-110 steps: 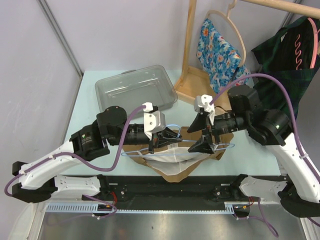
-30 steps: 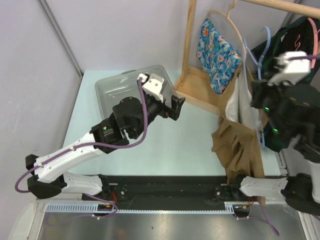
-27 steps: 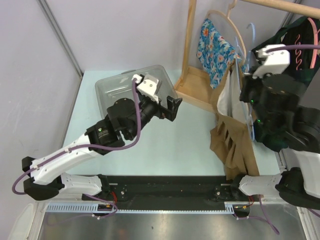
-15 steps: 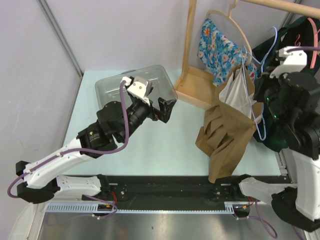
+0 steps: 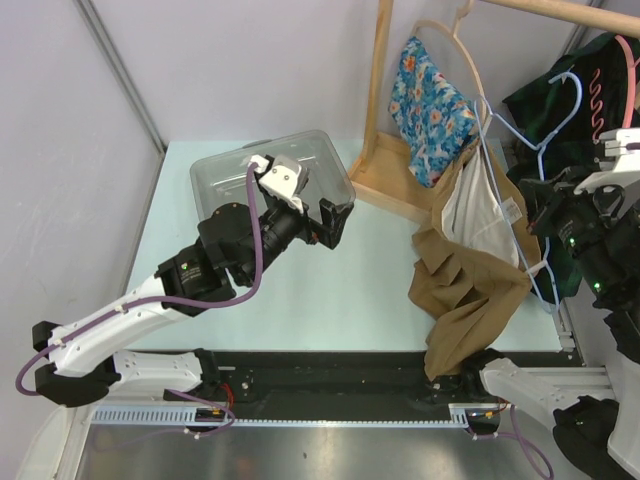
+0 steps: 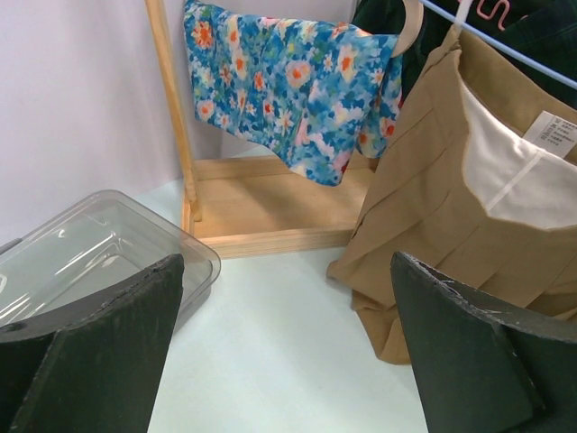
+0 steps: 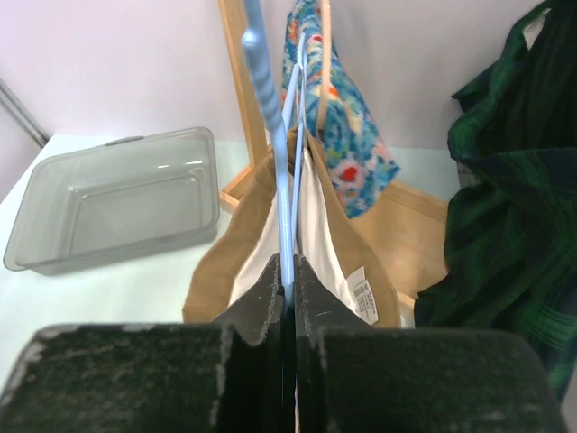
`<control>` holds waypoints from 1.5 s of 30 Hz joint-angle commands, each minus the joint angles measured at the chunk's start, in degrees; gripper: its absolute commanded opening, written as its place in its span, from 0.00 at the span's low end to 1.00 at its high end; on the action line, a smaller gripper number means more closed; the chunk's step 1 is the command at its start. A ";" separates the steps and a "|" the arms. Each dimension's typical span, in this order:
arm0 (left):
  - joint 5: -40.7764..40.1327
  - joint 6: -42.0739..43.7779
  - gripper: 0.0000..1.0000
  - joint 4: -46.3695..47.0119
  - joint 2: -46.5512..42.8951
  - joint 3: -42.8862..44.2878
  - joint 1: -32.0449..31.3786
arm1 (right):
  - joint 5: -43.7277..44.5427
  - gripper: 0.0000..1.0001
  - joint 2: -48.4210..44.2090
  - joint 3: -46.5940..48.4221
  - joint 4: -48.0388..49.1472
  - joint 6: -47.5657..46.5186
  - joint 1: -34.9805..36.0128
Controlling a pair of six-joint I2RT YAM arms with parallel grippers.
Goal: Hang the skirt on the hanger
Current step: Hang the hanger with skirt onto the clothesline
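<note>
The tan pleated skirt (image 5: 468,275) with its white lining hangs on a light blue wire hanger (image 5: 547,140), held in the air at the right beside the wooden rack. Its hem trails down to the table's front edge. My right gripper (image 5: 525,180) is shut on the hanger's wire; in the right wrist view the fingertips (image 7: 270,281) pinch the blue hanger (image 7: 269,117) above the skirt (image 7: 236,248). My left gripper (image 5: 336,221) hovers open and empty over the table by the bin. In its wrist view the skirt (image 6: 424,207) hangs ahead to the right.
A clear plastic bin (image 5: 268,175) sits at the back left. The wooden rack (image 5: 384,110) stands at the back, with a floral garment (image 5: 430,100) on a wooden hanger and a dark green plaid garment (image 5: 562,125) under the top rail (image 5: 560,10).
The right arm has taken the hanger with the skirt and swung it up toward the rack. The left gripper has let go and drawn back toward the bin.
</note>
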 commanded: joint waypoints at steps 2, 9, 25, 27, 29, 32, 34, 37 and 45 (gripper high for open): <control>1.27 -0.77 1.00 0.49 -0.14 -0.14 0.26 | 13.85 0.00 -0.08 5.02 0.02 1.23 5.01; 1.27 -1.12 1.00 0.23 -0.14 -0.58 0.26 | 29.87 0.00 -2.09 4.93 -0.51 4.31 14.59; 0.74 -0.95 1.00 0.49 -0.05 -1.02 0.26 | 62.04 0.00 8.00 11.69 -0.52 -1.91 36.39; 0.65 -1.21 1.00 0.75 -0.31 -1.37 0.26 | 61.97 0.00 10.19 12.40 2.11 -5.35 36.31; 0.74 -1.30 1.00 0.93 -0.49 -1.72 0.26 | 60.13 0.00 11.61 13.45 3.35 -6.93 36.04; 0.83 -1.21 1.00 1.28 -0.41 -1.73 0.26 | 52.07 0.00 15.03 14.16 3.89 -7.82 28.87; 0.74 -1.04 1.00 1.28 -0.58 -1.64 0.26 | 34.08 0.00 17.57 14.77 0.47 -3.09 12.42; 0.13 -0.60 1.00 1.02 -1.11 -1.73 0.26 | 15.95 0.00 17.51 11.72 0.09 -0.43 -4.18; -0.14 -0.95 1.00 0.76 -1.46 -2.69 0.44 | -11.83 0.00 17.06 7.04 8.98 -0.08 -26.95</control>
